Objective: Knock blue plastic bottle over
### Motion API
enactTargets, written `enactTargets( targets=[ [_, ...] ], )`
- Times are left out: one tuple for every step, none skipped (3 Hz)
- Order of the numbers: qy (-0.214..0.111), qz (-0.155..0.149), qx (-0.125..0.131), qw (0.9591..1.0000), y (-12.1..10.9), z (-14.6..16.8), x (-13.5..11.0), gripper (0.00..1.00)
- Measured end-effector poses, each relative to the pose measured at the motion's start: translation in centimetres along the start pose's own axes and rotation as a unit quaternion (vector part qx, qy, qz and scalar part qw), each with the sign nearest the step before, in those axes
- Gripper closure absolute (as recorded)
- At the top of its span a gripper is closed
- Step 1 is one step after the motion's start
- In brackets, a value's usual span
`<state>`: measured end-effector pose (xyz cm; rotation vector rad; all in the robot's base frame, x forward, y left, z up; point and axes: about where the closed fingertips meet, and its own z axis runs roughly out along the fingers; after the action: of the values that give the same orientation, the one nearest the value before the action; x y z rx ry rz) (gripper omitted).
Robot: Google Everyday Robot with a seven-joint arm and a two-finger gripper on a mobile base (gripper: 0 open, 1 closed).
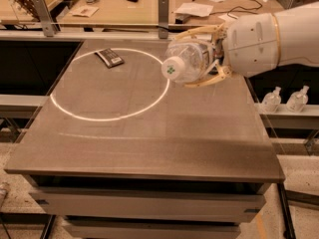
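The blue plastic bottle is clear, with a white cap. It leans steeply over the table's far right part, cap pointing left and toward the camera. My gripper reaches in from the right on a white arm. It is closed on the bottle, with one tan finger behind the bottle and the other finger in front of it. The bottle's base is hidden inside the gripper.
A dark flat packet lies inside a white ring on the grey table. Two small pump bottles stand on a shelf at the right. A rear desk holds papers and cables.
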<state>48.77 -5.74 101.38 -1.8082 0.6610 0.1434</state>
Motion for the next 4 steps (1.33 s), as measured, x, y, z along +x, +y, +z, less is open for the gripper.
enactTargets(
  targets=[
    [-0.005, -0.068, -0.076, 0.9947, 0.4, 0.2, 0.2, 1.0],
    [0.012, -0.109, -0.14, 0.9841, 1.5, 0.5, 1.0, 1.0],
    [0.059, -0.15, -0.162, 0.9735, 2.1, 1.0, 1.9, 1.0],
    [0.115, -0.216, -0.146, 0.9584, 1.7, 2.4, 3.2, 1.0]
  ],
)
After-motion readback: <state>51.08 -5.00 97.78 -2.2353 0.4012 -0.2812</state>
